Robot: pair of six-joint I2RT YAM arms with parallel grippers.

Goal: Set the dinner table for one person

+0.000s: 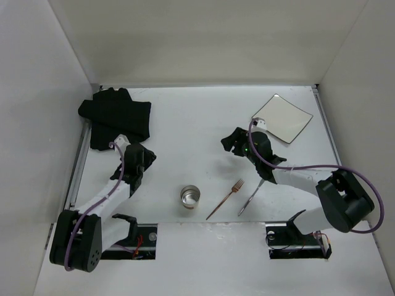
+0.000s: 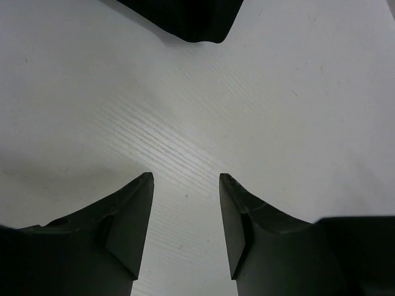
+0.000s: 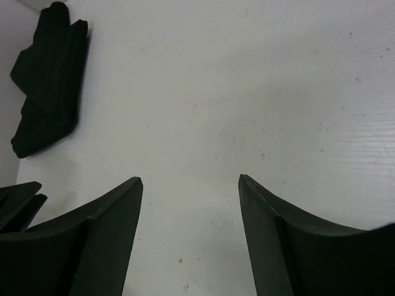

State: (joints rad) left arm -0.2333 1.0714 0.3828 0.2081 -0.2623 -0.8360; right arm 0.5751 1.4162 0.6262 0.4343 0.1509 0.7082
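Bench, large, flat, matte white and walled in white, is not yet set for 1 person. A crumpled black cloth mat lies bunched in the far-left corner. A white square plate sits near the far-right corner. A round metal cup, a copper-coloured fork and a silver utensil, probably a knife, lie loose by the near edge. Nothing looks arranged, so every placement seems left to do. The left gripper is partly spread and empty, over bare bench near the cloth. The right gripper is spread wide and empty, near the plate.

Matte white dinner table (faint wood grain), soft black cloth, shiny metal cup
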